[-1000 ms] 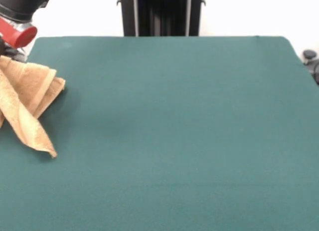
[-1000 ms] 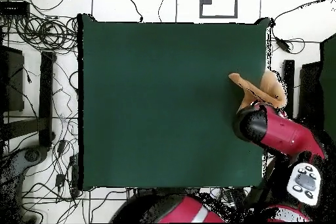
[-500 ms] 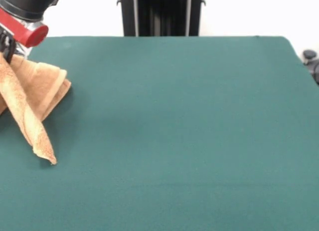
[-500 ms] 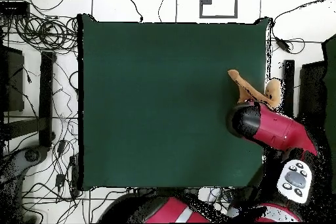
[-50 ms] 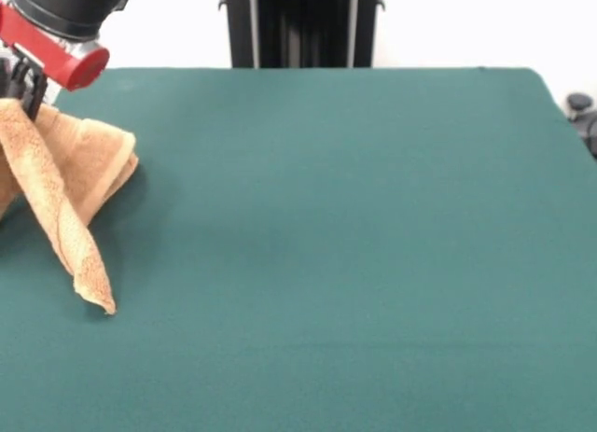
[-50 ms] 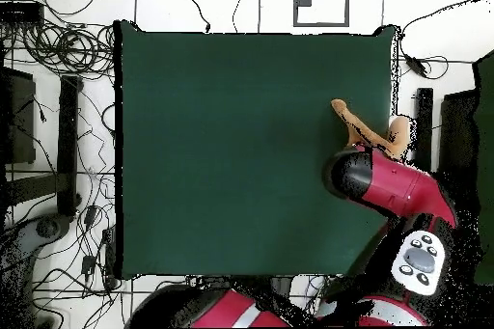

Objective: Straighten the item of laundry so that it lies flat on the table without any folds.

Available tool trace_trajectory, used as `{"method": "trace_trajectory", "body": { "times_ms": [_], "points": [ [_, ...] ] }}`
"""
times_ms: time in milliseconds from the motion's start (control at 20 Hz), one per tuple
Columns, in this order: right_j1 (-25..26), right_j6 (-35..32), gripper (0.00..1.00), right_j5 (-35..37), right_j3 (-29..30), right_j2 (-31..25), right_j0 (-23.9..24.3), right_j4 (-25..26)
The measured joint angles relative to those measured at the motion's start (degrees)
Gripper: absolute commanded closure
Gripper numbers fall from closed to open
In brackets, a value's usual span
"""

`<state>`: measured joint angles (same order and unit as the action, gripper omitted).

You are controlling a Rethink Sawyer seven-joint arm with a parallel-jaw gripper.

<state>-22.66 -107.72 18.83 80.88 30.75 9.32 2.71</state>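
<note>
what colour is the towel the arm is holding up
Orange-tan towel, plain terry with no visible pattern; the front view shows it best.

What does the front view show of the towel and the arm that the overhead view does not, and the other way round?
Only the front view shows the towel hanging bunched from the gripper, with a twisted tail whose tip reaches down to the table.

Only the overhead view shows all four table edges, the cables on the floor, and the red arm covering part of the towel.

Both show the towel folded, not flat, at one side edge of the table.
</note>
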Motion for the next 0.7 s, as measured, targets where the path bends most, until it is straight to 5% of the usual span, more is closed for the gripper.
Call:
{"method": "trace_trajectory", "body": {
  "times_ms": [700],
  "points": [
    [4.87, -13.81, 1.0, 0.18, 1.59, 9.31, -11.75, -13.72]
  ]
}}
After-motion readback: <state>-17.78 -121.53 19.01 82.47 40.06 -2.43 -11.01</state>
